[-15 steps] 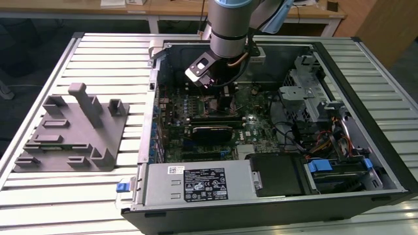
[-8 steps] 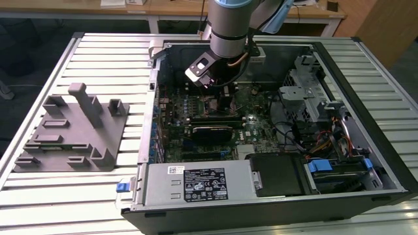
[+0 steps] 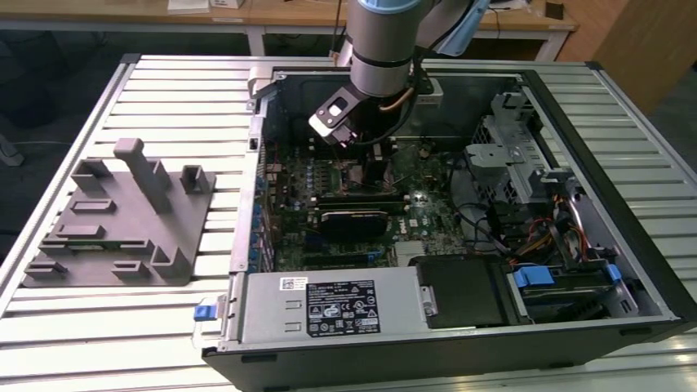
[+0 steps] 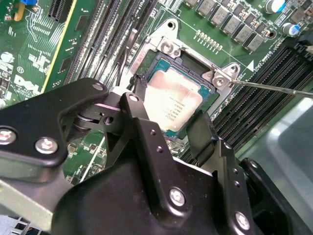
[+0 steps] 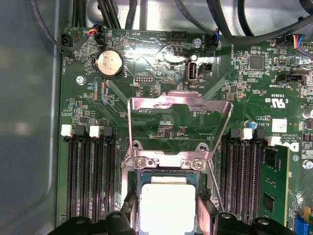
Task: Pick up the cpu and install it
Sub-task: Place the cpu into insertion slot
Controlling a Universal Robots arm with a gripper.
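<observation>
Reaching down in the exterior view, the arm goes into an open computer case that lies flat on a slatted metal bench. On the exterior view's left, well apart from the case, a grey fixture with upright posts sits on the bench. A grey power supply lies along the case's near edge. A wooden desk stands behind the bench.

The second wrist view looks past the black gripper at the green motherboard. Here the cpu lies within the metal frame of the socket. The gripper is open just above it, with its fingers not gripping it. A thin lever juts out beside the socket.

The first wrist view takes in more of the board. The socket's load plate is swung open. Beyond it sits a round coin cell. Black memory slots flank the socket, and a green memory stick stands in one of them. Black cables cross the far edge.

The cpu is a flat square with a pale silvery top, faint print and a thin blue-green rim.
</observation>
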